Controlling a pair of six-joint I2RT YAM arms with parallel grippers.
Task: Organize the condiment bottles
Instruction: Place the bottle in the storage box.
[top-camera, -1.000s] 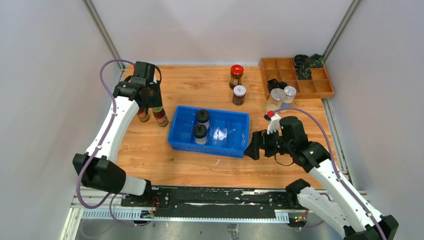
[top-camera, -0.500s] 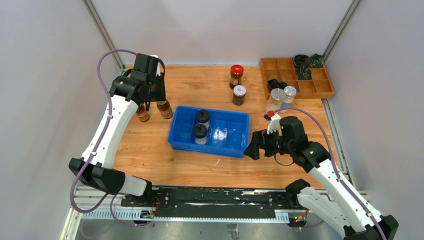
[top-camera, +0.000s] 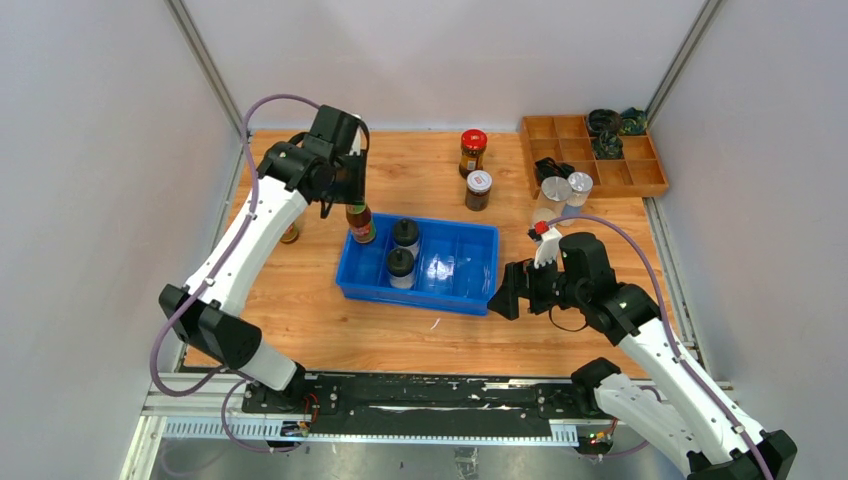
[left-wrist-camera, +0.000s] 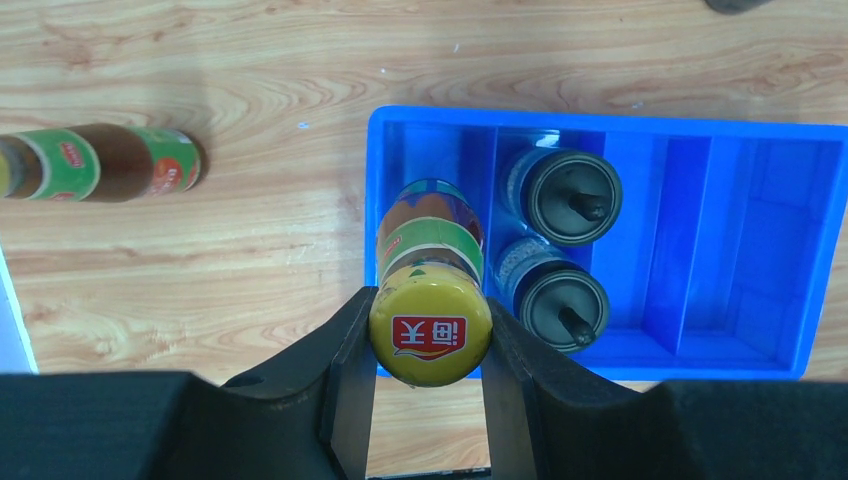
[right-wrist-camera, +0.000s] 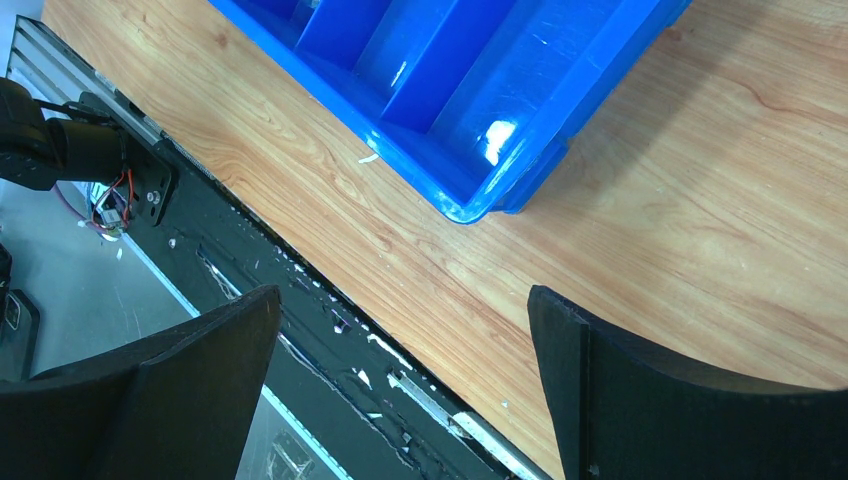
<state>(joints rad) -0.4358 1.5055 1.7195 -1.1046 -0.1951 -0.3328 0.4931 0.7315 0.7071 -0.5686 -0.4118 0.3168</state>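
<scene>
Bottle (left-wrist-camera: 432, 240), yellow-capped, hangs clamped in our left end effector (left-wrist-camera: 428, 300) over the bin's (top-camera: 445, 298) 10 o'clock corner, just beside two shakers (top-camera: 402, 262) inside. We see our right end effector (right-wrist-camera: 400, 310) spread wide, holding nothing, at its 4 o'clock corner.

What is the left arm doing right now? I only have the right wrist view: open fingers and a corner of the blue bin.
Observer: The left gripper is shut on a yellow-capped sauce bottle, held upright over the left end of the blue bin.
Operator: Anything in the bin already?
Observer: Two black-lidded shakers stand in the compartment beside the leftmost one.
Operator: Where is the other one like it?
Observer: The second sauce bottle is on the table, left of the bin, untouched.
</scene>
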